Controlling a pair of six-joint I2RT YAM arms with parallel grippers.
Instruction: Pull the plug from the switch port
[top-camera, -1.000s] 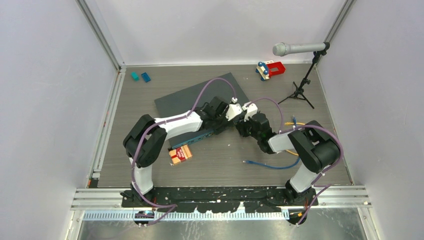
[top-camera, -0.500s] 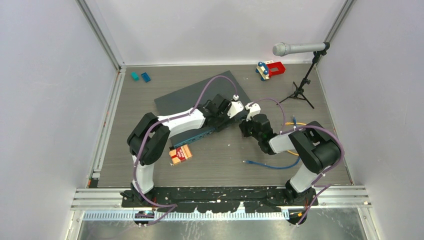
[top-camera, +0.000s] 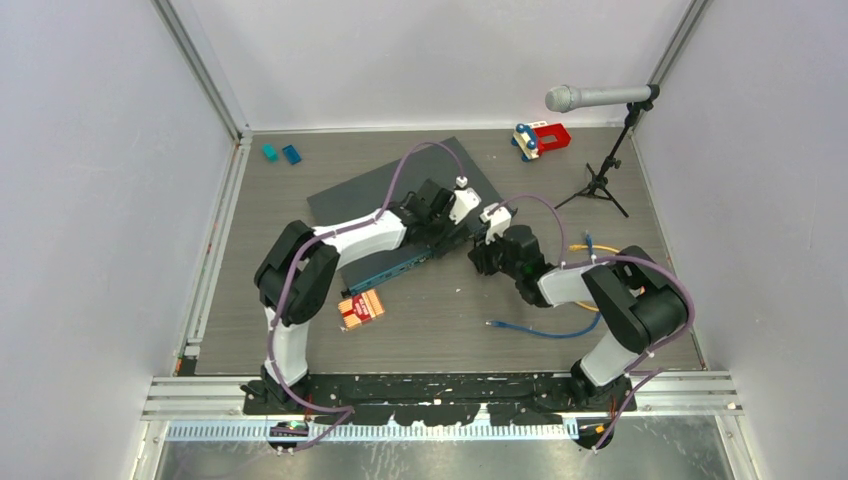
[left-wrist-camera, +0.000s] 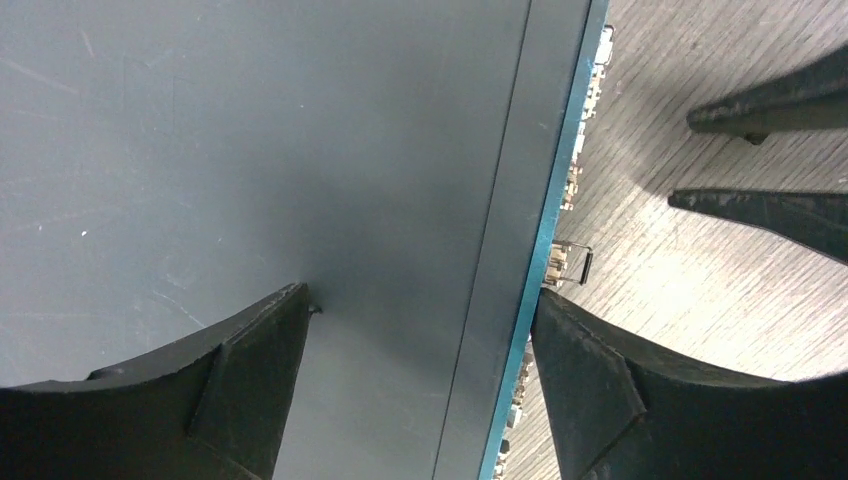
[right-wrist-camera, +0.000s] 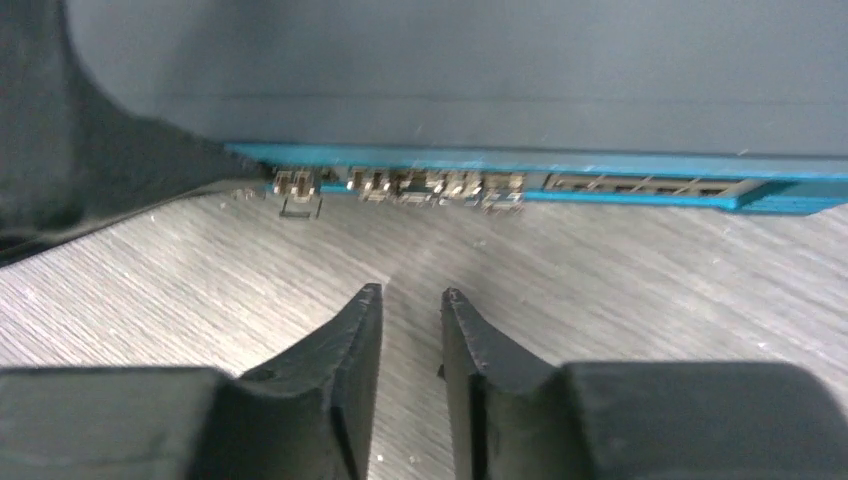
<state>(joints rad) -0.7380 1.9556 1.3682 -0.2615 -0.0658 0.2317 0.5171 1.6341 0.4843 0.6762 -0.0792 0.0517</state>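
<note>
The switch (top-camera: 370, 195) lies mid-table (top-camera: 450, 305), its near edge straddled by the open left hand (left-wrist-camera: 420, 292), seemingly for bracing, while the empty, slightly parted right hand (right-wrist-camera: 411, 292) is aimed at the sockets (right-wrist-camera: 400, 185).

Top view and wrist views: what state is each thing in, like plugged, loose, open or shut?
Switch: flat on the table, no cable in its visible sockets.
Blue cable: loose on the table, plug end free.
Left gripper: open, straddling the switch's front edge.
Right gripper: slightly open, empty, facing the sockets.
Microphone: held on its standing tripod.
</note>
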